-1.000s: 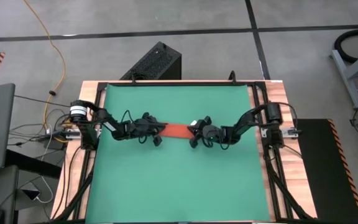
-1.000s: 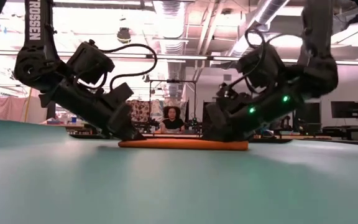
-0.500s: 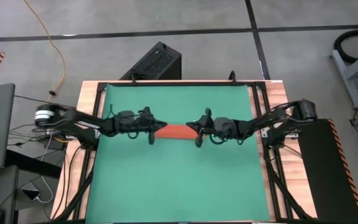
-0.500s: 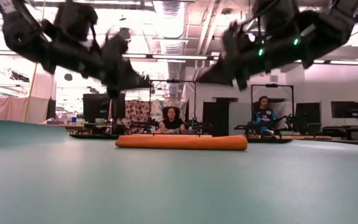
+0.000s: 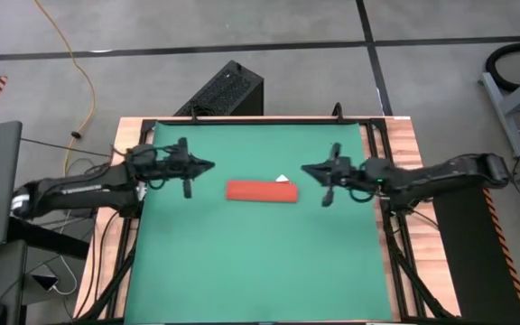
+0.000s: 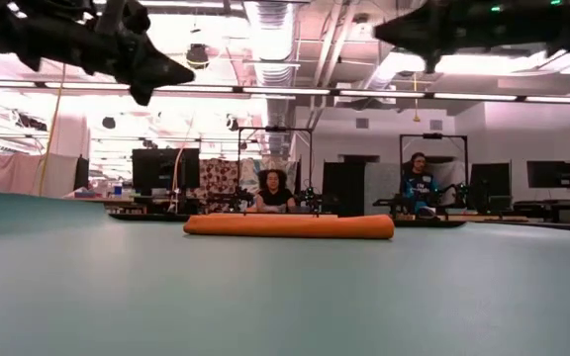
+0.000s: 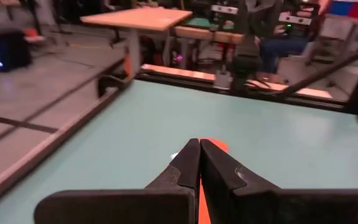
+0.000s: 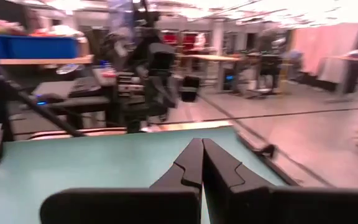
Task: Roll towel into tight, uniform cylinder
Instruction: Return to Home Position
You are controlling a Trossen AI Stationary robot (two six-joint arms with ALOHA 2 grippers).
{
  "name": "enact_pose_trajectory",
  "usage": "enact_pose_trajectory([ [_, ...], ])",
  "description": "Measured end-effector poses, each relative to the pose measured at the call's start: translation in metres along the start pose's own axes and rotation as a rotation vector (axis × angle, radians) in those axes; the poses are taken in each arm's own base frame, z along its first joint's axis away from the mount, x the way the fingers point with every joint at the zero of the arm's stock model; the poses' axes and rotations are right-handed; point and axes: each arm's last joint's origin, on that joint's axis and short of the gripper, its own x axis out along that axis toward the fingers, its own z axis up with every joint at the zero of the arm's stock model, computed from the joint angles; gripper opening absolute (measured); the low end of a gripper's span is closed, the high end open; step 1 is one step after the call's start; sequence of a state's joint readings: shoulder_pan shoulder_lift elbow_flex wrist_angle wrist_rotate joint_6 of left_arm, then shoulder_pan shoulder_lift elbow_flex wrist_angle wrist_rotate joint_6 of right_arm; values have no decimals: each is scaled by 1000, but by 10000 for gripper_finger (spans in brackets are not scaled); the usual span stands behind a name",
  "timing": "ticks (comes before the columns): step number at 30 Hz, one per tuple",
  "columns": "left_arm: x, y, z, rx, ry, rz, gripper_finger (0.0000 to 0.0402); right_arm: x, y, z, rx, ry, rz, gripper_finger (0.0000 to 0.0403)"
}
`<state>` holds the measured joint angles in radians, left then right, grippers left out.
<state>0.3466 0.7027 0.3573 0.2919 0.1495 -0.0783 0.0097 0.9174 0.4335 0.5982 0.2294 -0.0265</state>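
One rolled towel (image 5: pixel 262 191) lies mid-way across the green mat (image 5: pixel 242 262), an even orange cylinder, white tag (image 5: pixel 283 179) near one end. Left gripper (image 5: pixel 204 166) and right gripper (image 5: pixel 309 169), at its ends a second ago, have lifted clear, closed and empty. Rolling looks finished.

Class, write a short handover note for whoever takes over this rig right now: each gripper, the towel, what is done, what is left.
Left gripper: fingers shut, empty, raised above the green mat, clear of the towel's left end.
Right gripper: fingers shut, empty, raised, clear of the towel's right end.
Towel: rolled into a cylinder, lying free mid-mat, white tag showing near its right end.
Done: the roll looks finished and fairly even.
Left: park both arms at home; both reach out over the mat, so likely not parked yet.
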Motion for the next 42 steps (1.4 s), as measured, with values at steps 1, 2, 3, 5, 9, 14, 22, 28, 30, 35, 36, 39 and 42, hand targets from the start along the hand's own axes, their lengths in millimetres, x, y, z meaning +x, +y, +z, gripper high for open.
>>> enact_pose_trajectory([
  [1,-6,2,3,11,-11,15,0,-9,-2,1,1,-4,-25,24],
  [2,-11,3,5,17,-25,28,0,-18,-4,2,3,-11,-49,24],
  [3,-16,4,6,20,-45,39,0,-26,-6,2,8,-26,-70,24],
  [5,-24,5,-1,21,-75,61,0,-42,-8,-3,14,-56,-73,24],
  [9,-37,9,-37,-35,-132,138,0,-71,-11,-22,51,-122,-61,24],
  [14,-47,9,-65,-108,-181,132,0,-94,-13,-50,75,-166,-55,24],
  [22,-51,9,-72,-116,-114,143,0,-109,-14,-62,69,-102,-92,24],
  [28,-51,10,-77,-90,-69,199,0,-113,-12,-71,63,-29,-52,24],
  [30,-52,11,-76,-69,-73,207,0,-114,-12,-72,62,-16,-57,24],
  [35,-52,11,-78,-72,-62,216,0,-115,-12,-73,72,-5,-56,24],
  [36,-52,11,-78,-72,-60,217,0,-115,-12,-74,77,3,-56,24],
  [39,-52,11,-77,-80,-71,228,0,-115,-12,-76,102,22,-58,24],
  [42,-52,9,-72,-128,-128,199,0,-115,-12,-76,127,23,-61,24],
])
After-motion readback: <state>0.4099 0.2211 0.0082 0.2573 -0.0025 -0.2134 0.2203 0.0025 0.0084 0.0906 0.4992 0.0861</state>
